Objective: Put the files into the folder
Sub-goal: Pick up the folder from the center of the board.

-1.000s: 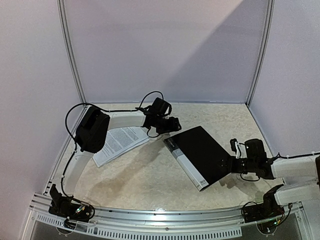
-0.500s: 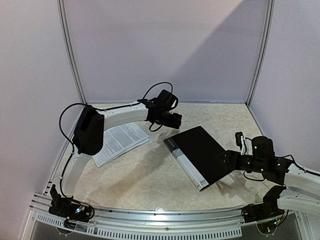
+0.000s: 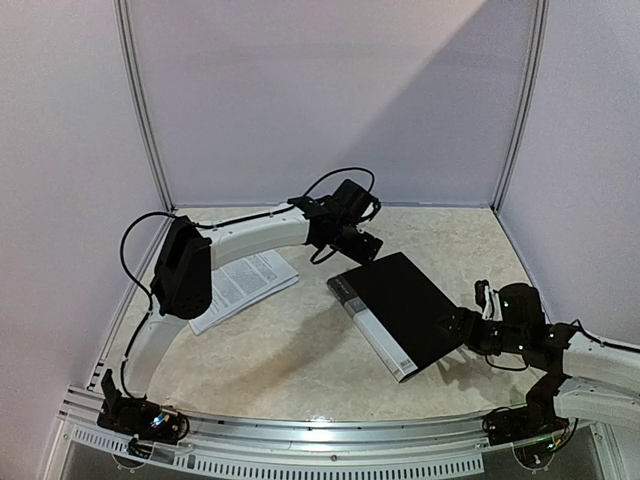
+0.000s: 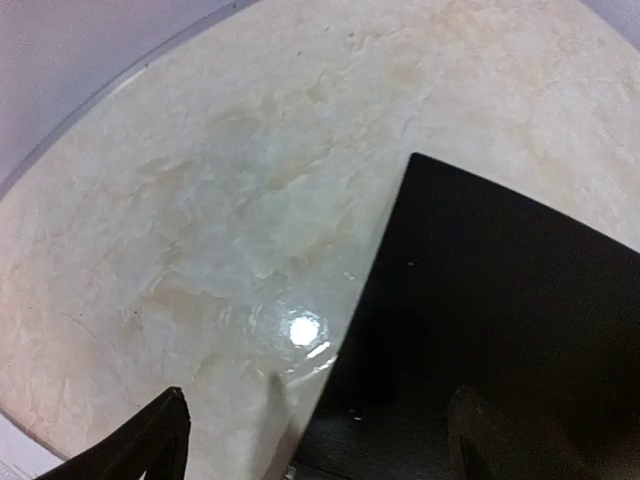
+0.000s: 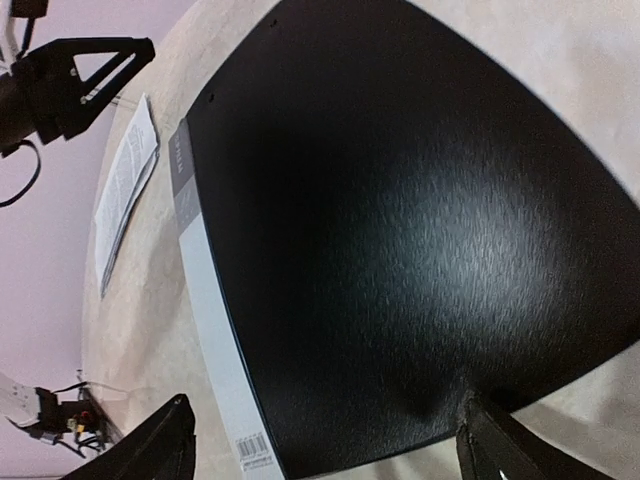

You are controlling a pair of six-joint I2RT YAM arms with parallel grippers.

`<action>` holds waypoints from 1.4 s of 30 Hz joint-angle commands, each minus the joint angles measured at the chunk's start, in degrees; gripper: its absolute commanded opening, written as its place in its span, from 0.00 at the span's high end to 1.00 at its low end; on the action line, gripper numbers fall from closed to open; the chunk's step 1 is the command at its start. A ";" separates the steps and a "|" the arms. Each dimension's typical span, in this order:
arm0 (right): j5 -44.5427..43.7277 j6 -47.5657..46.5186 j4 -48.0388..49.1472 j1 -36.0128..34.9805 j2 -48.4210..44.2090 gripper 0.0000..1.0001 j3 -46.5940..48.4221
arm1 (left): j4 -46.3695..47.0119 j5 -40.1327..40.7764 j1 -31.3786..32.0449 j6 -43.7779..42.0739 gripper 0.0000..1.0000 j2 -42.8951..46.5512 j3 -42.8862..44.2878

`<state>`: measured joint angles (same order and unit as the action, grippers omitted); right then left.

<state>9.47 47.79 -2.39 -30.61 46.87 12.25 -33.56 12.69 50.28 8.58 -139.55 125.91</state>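
The folder [image 3: 402, 303] lies shut and flat mid-table, black, with a white spine strip [image 3: 372, 326] on its left edge. The files [image 3: 243, 285] lie flat to its left, partly under my left arm. My left gripper [image 3: 360, 246] hovers open and empty over the folder's far corner; in the left wrist view [image 4: 320, 445] the folder's corner [image 4: 490, 300] lies between the jaws. My right gripper [image 3: 456, 328] is open at the folder's right near edge. In the right wrist view [image 5: 325, 450] the jaws straddle that edge of the folder [image 5: 400, 230]; the files [image 5: 125, 185] show at left.
The table [image 3: 300, 350] is beige marble-patterned, walled by pale panels at the back and both sides. A metal rail [image 3: 330, 440] runs along the near edge. The left arm's cable [image 3: 150, 220] loops above the files.
My left gripper has risen and turned near the folder's far corner. My right arm has shifted a little and risen at the folder's right edge.
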 commanded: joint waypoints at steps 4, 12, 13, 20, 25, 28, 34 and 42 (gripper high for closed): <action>5.35 17.96 14.14 -3.34 -7.58 0.11 -11.30 | -1.48 -11.66 -6.27 1.99 0.11 -5.76 4.53; 4.56 27.80 27.57 -10.61 -4.72 0.11 -19.28 | -0.51 -18.01 -8.62 4.02 0.13 -6.79 1.80; 4.53 29.24 29.68 -11.10 -4.06 0.11 -19.80 | -0.34 -18.43 -8.62 4.15 0.14 -6.83 1.49; -1.24 35.60 28.82 -18.28 -0.53 0.10 -18.52 | -0.16 -20.52 -8.62 4.71 0.17 -7.65 0.17; -8.96 39.71 19.61 -23.68 -0.57 0.09 -16.92 | -0.03 -20.00 -8.62 4.78 0.18 -7.09 -0.28; -9.13 38.99 18.73 -24.11 0.71 0.08 -16.21 | 0.07 -19.76 -8.62 4.72 0.18 -6.80 -0.40; -7.97 39.85 26.77 -24.65 7.07 0.08 -16.86 | 0.39 -20.53 -8.64 5.24 0.19 -7.05 -0.63; -10.09 39.94 32.00 -25.30 10.85 0.09 -17.11 | 0.83 -22.03 -8.58 5.40 0.20 -6.68 -1.78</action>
<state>2.04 87.61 25.63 -55.29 57.52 2.79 -33.23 -7.97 41.82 13.61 -145.53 125.01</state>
